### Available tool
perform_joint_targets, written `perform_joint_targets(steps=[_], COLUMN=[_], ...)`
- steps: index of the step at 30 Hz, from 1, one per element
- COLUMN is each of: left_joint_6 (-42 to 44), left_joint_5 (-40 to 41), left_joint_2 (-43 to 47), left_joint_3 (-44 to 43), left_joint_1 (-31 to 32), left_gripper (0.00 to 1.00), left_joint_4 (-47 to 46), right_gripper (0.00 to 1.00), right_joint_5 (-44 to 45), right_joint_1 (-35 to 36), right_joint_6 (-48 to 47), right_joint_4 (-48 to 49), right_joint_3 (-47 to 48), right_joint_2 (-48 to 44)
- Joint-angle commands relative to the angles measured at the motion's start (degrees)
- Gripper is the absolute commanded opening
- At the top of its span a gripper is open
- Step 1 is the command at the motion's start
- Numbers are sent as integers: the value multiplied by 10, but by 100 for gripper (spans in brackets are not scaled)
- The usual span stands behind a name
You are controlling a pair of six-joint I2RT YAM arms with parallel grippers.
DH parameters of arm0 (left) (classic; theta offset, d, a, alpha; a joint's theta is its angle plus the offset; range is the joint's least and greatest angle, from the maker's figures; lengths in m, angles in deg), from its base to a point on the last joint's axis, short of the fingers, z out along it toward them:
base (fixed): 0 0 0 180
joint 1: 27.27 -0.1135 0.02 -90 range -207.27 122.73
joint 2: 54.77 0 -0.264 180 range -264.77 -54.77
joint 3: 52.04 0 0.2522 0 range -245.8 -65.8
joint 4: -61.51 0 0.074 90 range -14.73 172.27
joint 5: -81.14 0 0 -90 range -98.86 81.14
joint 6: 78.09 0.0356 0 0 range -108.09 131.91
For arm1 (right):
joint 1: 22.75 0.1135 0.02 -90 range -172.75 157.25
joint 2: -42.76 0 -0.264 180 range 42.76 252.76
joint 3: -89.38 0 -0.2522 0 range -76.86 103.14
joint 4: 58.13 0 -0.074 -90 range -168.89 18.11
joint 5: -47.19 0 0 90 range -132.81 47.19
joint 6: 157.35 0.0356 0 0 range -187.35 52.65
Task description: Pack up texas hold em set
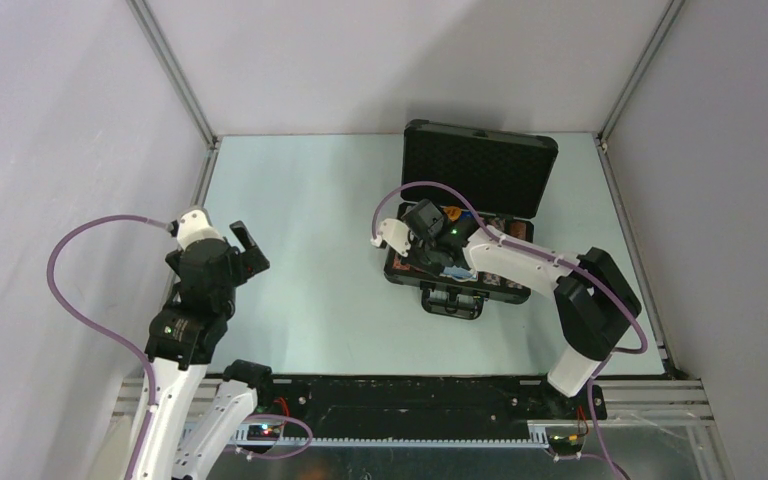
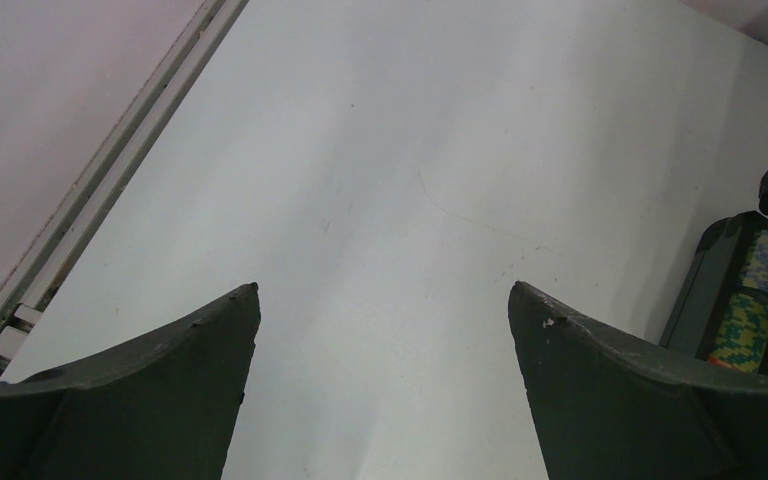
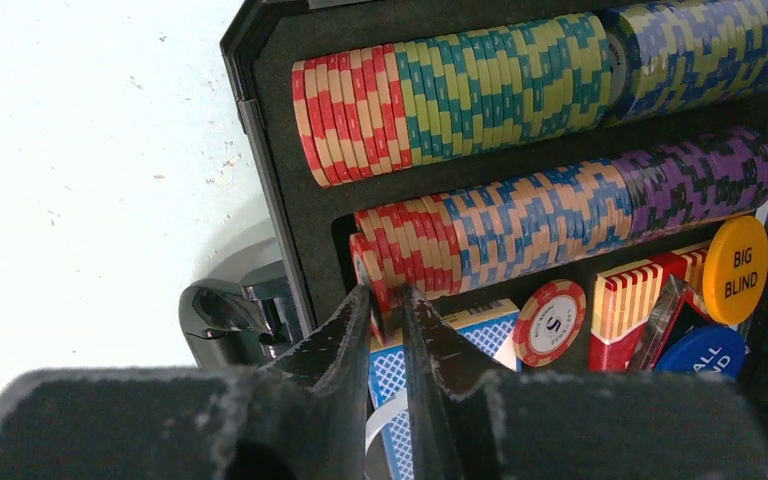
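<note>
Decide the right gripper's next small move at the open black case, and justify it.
Probably open wider and lift clear: the right gripper flanks the red-and-white end chip, which already seems seated against the lower multicoloured chip row in the black case.

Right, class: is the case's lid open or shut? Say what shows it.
Open: the lid stands up behind the exposed chip rows.

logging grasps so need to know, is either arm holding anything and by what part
Left jaws open, empty. Right jaws flank the end chip of the lower row, one on each face; whether they pinch it cannot be told.
</note>
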Motion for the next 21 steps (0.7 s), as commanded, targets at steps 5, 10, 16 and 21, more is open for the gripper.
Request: perform_joint_targets(steps=[5,10,16,21], left_joint_6=[-6,-6,-6,-6], left_joint_5=[0,0,-1,-2], left_joint_2=[-1,-1,-2,-1], left_joint_3=[-8,-7,-7,-8], left_joint_1=[-6,-6,-5,-6], left_gripper=[98,98,98,98], left_joint_4=[-5,-5,-5,-5], right_gripper=[26,30,34,67], right_joint_5=[-23,-38,-92,-116], right_joint_1=[-4,-5,-26,-61], right_joint_6=[-4,4,41,134], right_joint_4=[25,26,49,100], right_joint_3=[2,2,2,2], right_joint_2=[8,0,-47,-109])
